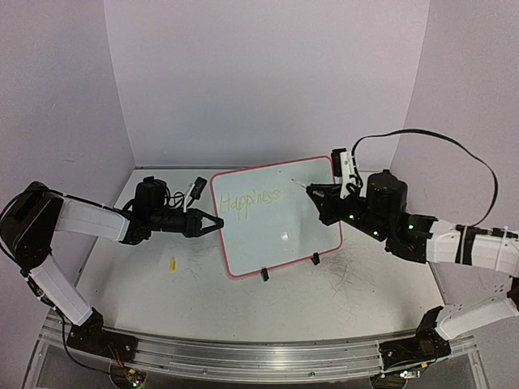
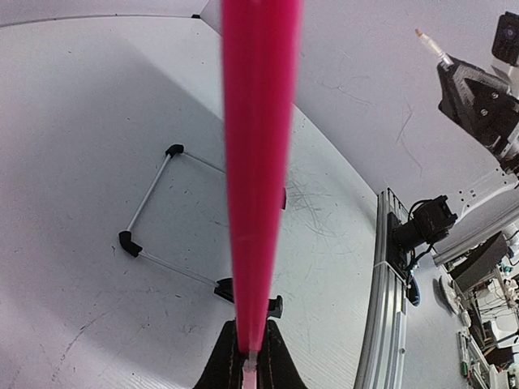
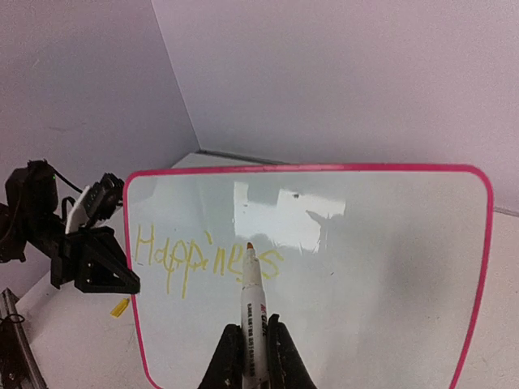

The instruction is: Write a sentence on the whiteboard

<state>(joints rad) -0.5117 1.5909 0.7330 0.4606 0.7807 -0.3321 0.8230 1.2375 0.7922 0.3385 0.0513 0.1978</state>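
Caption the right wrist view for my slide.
The right end effector holds a marker, tip near "Happiness" on the whiteboard.

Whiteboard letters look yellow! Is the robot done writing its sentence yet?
Not yet. Done: the sentence has one yellow word, "Happiness", on the top left of the whiteboard. In hand: the right end effector grips a marker, its tip by that word's last letter, while the left end effector clamps the board's pink edge. Left: the other words; the board below and beside the word is blank.
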